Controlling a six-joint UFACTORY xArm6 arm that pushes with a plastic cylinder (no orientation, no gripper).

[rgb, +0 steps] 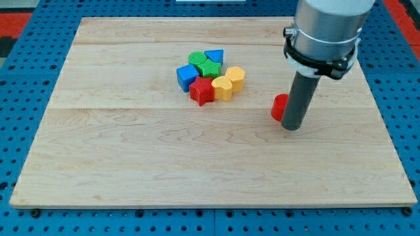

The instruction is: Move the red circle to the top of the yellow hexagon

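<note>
tool [292, 127], red circle [279, 107] touching its left

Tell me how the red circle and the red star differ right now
The red circle stands alone toward the view's right, while the red star sits packed in the cluster of blocks near the middle. The red circle is partly hidden behind my tip, which is right against it; the red star shows in full, far from my tip. The circle's outline is rounded, the star's is pointed. Both are red and rest on the wooden board.
</note>
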